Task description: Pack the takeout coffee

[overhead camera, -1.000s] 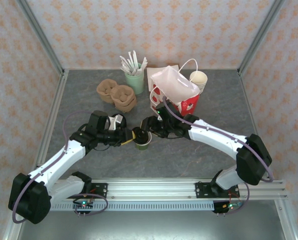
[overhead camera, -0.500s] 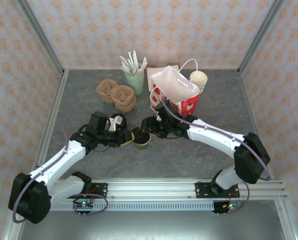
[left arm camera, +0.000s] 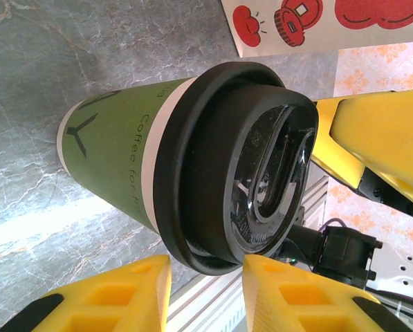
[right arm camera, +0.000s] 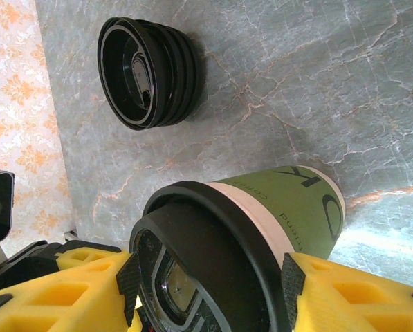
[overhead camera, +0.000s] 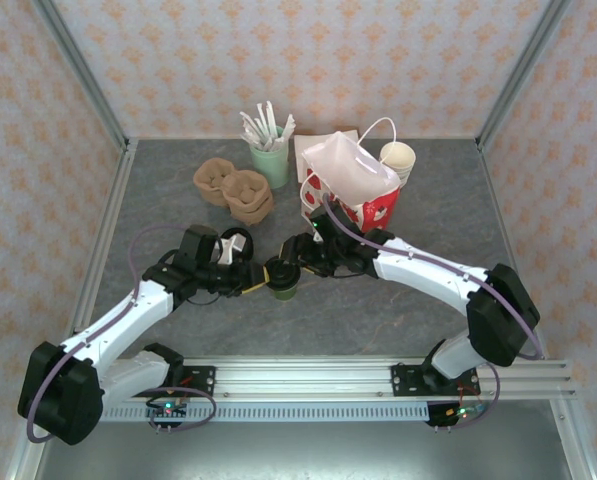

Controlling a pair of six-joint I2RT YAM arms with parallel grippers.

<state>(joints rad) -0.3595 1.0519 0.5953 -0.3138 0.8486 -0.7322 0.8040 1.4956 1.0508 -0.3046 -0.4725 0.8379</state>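
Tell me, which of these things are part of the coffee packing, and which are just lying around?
In the job: takeout coffee, red-and-white bag.
Lying about: stack of black lids, mint cup of sticks, brown cup carriers, stacked paper cups.

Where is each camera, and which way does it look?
Top camera: above and behind, looking down at the table; left arm, right arm show.
Left wrist camera: on the left arm, faces the cup and lid; left tool shows.
Right wrist camera: on the right arm, faces the cup; right tool grips it.
Both wrist views share the cup.
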